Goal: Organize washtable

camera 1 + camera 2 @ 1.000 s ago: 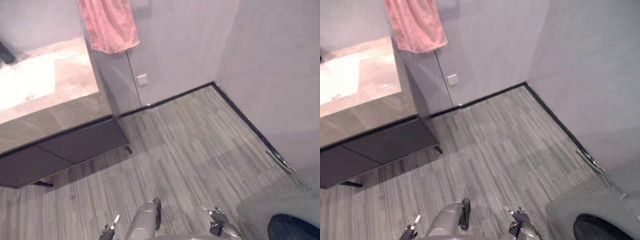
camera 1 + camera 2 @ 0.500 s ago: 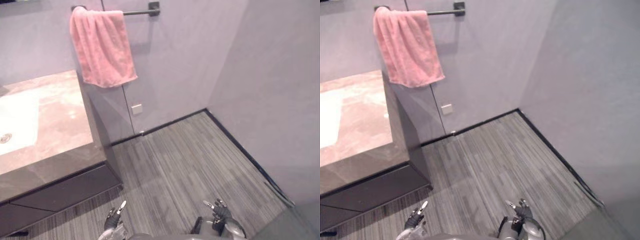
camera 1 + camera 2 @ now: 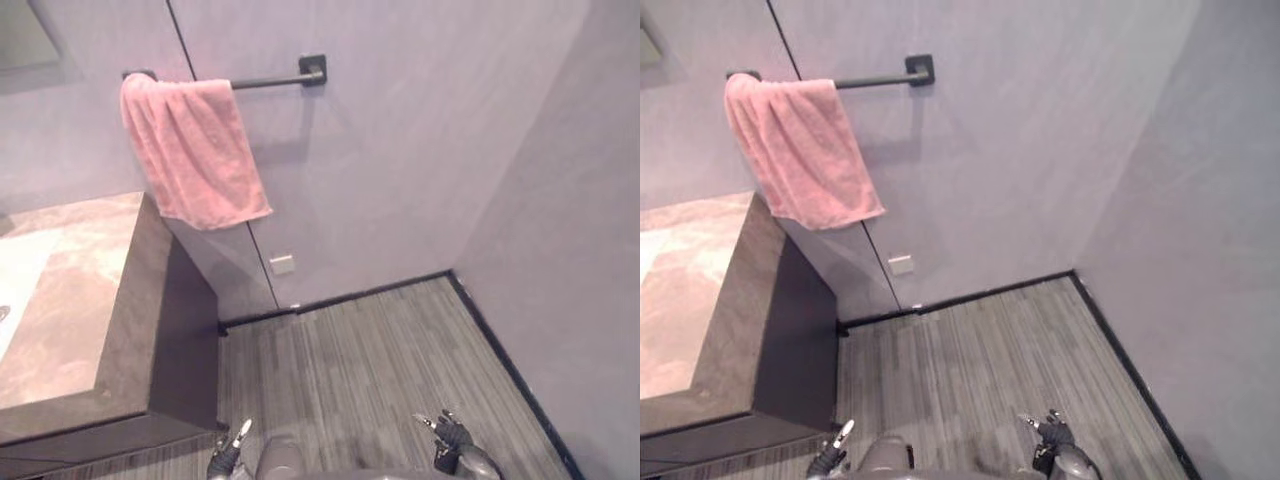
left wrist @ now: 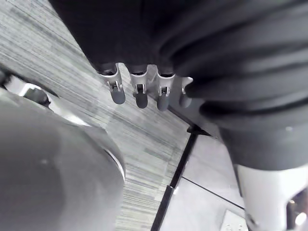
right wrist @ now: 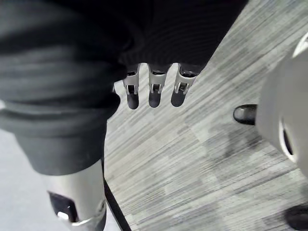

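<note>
Fingers point(image 4: 139, 96) on the left hand point(image 3: 228, 458) hang straight in a loose row, slightly apart, with nothing between them and the thumb; the right hand point(image 3: 452, 438) matches, its fingers point(image 5: 154, 96) relaxed, empty and pointing down at the floor point(image 3: 370, 350). Both hands sit low at my sides over the grey striped planks, well apart from anything I could work on. Further out, the washtable point(image 3: 70, 300) stands off to my left, its mottled brown top bare where I can see it, with a pale sliver of basin point(image 3: 12, 285) at the edge of the head view and the dark cabinet point(image 3: 190, 340) below. A pink towel point(image 3: 195, 150) is draped over one end of a dark rail point(image 3: 275, 82) on the wall just beyond the counter's corner, and a small wall socket point(image 3: 282, 264) sits lower down near the skirting. As I read it, no tidying is under way: I hold nothing, most of the counter is out of my sight, and I can't tell what is left on it; I'd judge I must turn left and step in before any sorting can begin
</note>
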Tool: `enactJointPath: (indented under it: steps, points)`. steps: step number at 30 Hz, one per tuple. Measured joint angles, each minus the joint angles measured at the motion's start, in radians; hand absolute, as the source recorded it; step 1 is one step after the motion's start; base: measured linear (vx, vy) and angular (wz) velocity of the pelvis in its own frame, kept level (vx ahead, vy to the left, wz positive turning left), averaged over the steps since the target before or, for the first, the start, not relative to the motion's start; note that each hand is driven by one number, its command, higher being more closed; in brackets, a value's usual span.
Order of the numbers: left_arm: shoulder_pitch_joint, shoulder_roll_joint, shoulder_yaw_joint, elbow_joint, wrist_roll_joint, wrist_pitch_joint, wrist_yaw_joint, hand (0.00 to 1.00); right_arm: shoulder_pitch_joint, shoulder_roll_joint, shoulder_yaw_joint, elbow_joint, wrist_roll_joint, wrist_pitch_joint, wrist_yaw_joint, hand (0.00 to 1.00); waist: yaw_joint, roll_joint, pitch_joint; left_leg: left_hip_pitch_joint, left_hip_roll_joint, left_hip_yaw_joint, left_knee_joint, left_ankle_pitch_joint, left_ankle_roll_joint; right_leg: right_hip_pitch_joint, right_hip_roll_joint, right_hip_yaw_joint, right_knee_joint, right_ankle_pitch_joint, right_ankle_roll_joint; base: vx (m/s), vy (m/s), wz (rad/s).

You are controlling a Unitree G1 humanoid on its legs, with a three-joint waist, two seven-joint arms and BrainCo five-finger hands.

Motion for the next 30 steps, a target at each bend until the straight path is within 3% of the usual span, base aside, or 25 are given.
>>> enactJointPath:
  steps: [1, 2, 3, 4, 5, 7, 10, 12, 13, 14, 15, 16, 17, 18, 20, 22, 23, 24, 25, 28, 30]
  points:
    - [-0.001, 0.001, -0.003, -0.001, -0.001, -0.001, 0.0, 0.0, -0.001, -0.001, 0.0, -0.001, 0.002, -0.001, -0.003, 0.0, 0.0, -0.001, 0.0, -0.007, -0.001, 0.043, -0.09, 0.001, 0.0, 0.02, 0.0, -0.014, -0.013, -0.001, 0.007, 0.45, 0.051, 0.64]
    - [-0.001, 0.008, -0.03, -0.001, -0.002, -0.002, 0.0, 0.0, -0.001, -0.01, 0.0, -0.007, 0.012, -0.004, -0.005, 0.0, -0.002, 0.006, 0.001, -0.009, -0.015, 0.149, -0.347, 0.044, 0.004, 0.049, 0.003, -0.05, -0.027, -0.014, 0.036, 0.41, 0.108, 0.59]
    - [-0.001, 0.007, -0.039, 0.0, -0.002, -0.003, 0.0, 0.0, 0.0, -0.016, -0.002, -0.011, 0.015, -0.005, -0.005, 0.0, -0.002, 0.018, 0.003, -0.011, -0.022, 0.179, -0.44, 0.102, 0.024, 0.058, 0.012, -0.056, -0.026, -0.024, 0.051, 0.42, 0.153, 0.76]
    - [-0.01, 0.013, -0.045, 0.003, -0.006, -0.005, -0.001, 0.0, -0.006, -0.016, -0.003, -0.01, 0.023, -0.004, -0.008, 0.0, 0.0, 0.001, 0.004, -0.003, -0.048, 0.194, -0.465, 0.102, 0.059, 0.063, 0.001, -0.063, -0.024, -0.043, 0.076, 0.4, 0.15, 0.68]
    - [-0.011, 0.03, -0.048, -0.001, -0.006, -0.012, 0.0, 0.0, -0.013, -0.004, 0.0, -0.011, 0.031, -0.005, -0.01, 0.0, 0.002, -0.039, 0.009, 0.007, -0.093, 0.192, -0.513, 0.105, 0.061, 0.067, -0.019, -0.048, -0.045, -0.04, 0.072, 0.32, 0.107, 0.64]
    - [-0.016, 0.062, -0.051, 0.005, -0.004, -0.012, 0.0, 0.0, -0.046, 0.006, 0.0, -0.008, 0.031, -0.008, -0.01, 0.0, 0.006, -0.073, 0.013, 0.003, -0.134, 0.185, -0.515, 0.092, 0.067, 0.086, -0.034, -0.016, -0.089, -0.033, 0.069, 0.37, 0.089, 0.43]
    - [-0.006, 0.067, -0.052, 0.038, 0.017, -0.009, 0.002, 0.0, -0.078, 0.001, -0.001, -0.006, 0.03, -0.023, -0.006, 0.0, 0.033, -0.056, 0.018, 0.043, -0.138, 0.183, -0.473, 0.019, 0.066, 0.113, -0.053, 0.027, -0.039, -0.009, 0.082, 0.26, 0.092, 0.0]
    - [0.006, 0.059, -0.079, 0.03, 0.035, -0.006, 0.008, 0.0, -0.074, -0.004, -0.001, 0.0, 0.029, -0.028, -0.004, 0.0, 0.04, -0.032, 0.015, 0.09, -0.141, 0.177, -0.484, -0.026, 0.051, 0.045, -0.093, 0.069, 0.179, -0.005, 0.09, 0.18, 0.101, -0.06]
    - [0.013, 0.065, -0.116, 0.006, 0.036, -0.005, 0.016, 0.0, -0.072, -0.005, 0.0, -0.002, 0.029, -0.029, -0.005, 0.0, 0.035, -0.028, 0.014, 0.11, -0.15, 0.172, -0.493, -0.035, 0.054, -0.022, -0.128, 0.094, 0.34, 0.022, 0.119, 0.15, 0.087, 0.28]
    - [0.035, 0.071, -0.179, -0.077, 0.035, -0.002, 0.027, 0.0, -0.062, -0.005, 0.013, -0.003, 0.03, -0.028, -0.007, 0.0, 0.018, -0.025, 0.018, 0.134, -0.166, 0.157, -0.499, -0.049, 0.058, -0.106, -0.164, 0.147, 0.539, 0.088, 0.11, 0.27, 0.077, 0.46]
    - [0.057, 0.072, -0.221, -0.183, 0.035, 0.001, 0.03, 0.0, -0.054, -0.005, 0.03, -0.004, 0.03, -0.026, -0.009, 0.0, 0.008, -0.02, 0.022, 0.163, -0.174, 0.148, -0.504, -0.062, 0.059, -0.178, -0.171, 0.193, 0.688, 0.085, 0.088, 0.27, 0.054, 0.41]
    - [0.07, 0.069, -0.232, -0.242, 0.035, 0.001, 0.033, 0.0, -0.054, -0.006, 0.047, -0.006, 0.031, -0.025, -0.011, 0.0, 0.004, -0.022, 0.021, 0.183, -0.174, 0.147, -0.516, -0.063, 0.059, -0.206, -0.171, 0.203, 0.727, 0.071, 0.072, 0.3, 0.017, 0.22]
    - [0.106, 0.06, -0.257, -0.389, 0.036, 0.0, 0.043, 0.0, -0.038, -0.003, 0.094, -0.066, 0.031, -0.023, -0.017, 0.0, -0.003, -0.003, 0.026, 0.237, -0.176, 0.14, -0.56, -0.06, 0.056, -0.253, -0.158, 0.192, 0.728, 0.016, 0.044, 0.23, -0.004, 0.06]
    - [0.115, 0.052, -0.272, -0.479, 0.036, -0.001, 0.043, 0.0, -0.017, 0.001, 0.12, -0.142, 0.031, -0.023, -0.022, 0.0, -0.004, -0.004, 0.024, 0.261, -0.175, 0.13, -0.582, -0.057, 0.051, -0.275, -0.143, 0.178, 0.682, -0.013, 0.037, 0.23, -0.018, 0.11]
    - [0.121, 0.038, -0.295, -0.617, 0.038, -0.012, 0.044, 0.0, 0.025, 0.01, 0.149, -0.303, 0.04, -0.034, -0.025, 0.0, -0.009, 0.003, 0.024, 0.276, -0.167, 0.11, -0.596, -0.057, 0.045, -0.304, -0.114, 0.165, 0.503, -0.038, 0.027, 0.22, -0.102, 0.34]
    - [0.12, 0.017, -0.309, -0.721, 0.059, -0.018, 0.05, 0.0, 0.047, 0.013, 0.192, -0.441, 0.04, -0.042, -0.027, 0.0, -0.007, 0.001, 0.023, 0.281, -0.154, 0.09, -0.596, -0.066, 0.016, -0.311, -0.08, 0.184, 0.267, -0.022, 0.039, 0.22, -0.188, 0.42]
    - [0.128, 0.008, -0.311, -0.78, 0.077, -0.018, 0.067, 0.0, 0.061, 0.014, 0.236, -0.531, 0.038, -0.049, -0.026, 0.0, -0.008, -0.015, 0.014, 0.277, -0.154, 0.075, -0.595, -0.076, -0.004, -0.308, -0.058, 0.219, 0.118, 0.044, 0.035, 0.19, -0.204, 0.35]
    - [0.129, 0.006, -0.311, -0.808, 0.086, -0.018, 0.072, 0.0, 0.066, 0.014, 0.255, -0.568, 0.037, -0.052, -0.026, 0.0, -0.01, -0.028, 0.01, 0.277, -0.159, 0.062, -0.593, -0.083, -0.015, -0.306, -0.056, 0.231, 0.075, 0.084, 0.024, 0.28, -0.286, 0.62]
    - [0.133, 0.0, -0.311, -0.836, 0.11, -0.016, 0.086, 0.0, 0.074, 0.015, 0.296, -0.634, 0.036, -0.057, -0.021, 0.0, -0.015, -0.033, 0.006, 0.284, -0.147, 0.02, -0.583, -0.097, -0.04, -0.286, -0.046, 0.232, 0.076, 0.142, 0.034, 0.34, -0.278, 0.61]
    - [0.162, -0.039, -0.348, -1.01, 0.183, -0.013, 0.112, 0.0, 0.092, -0.002, 0.357, -0.829, 0.029, -0.085, -0.008, 0.0, -0.003, 0.007, 0.004, 0.27, -0.094, -0.049, -0.589, -0.079, -0.08, -0.278, -0.011, 0.142, 0.107, 0.082, -0.009, 0.39, -0.32, 0.64]
    - [0.161, -0.046, -0.35, -1.117, 0.233, -0.013, 0.121, 0.0, 0.099, -0.006, 0.394, -0.92, 0.028, -0.093, 0.009, 0.0, -0.004, 0.007, 0.005, 0.262, -0.079, -0.084, -0.577, -0.074, -0.089, -0.266, -0.004, 0.095, 0.143, 0.043, -0.028, 0.24, -0.236, 0.69]
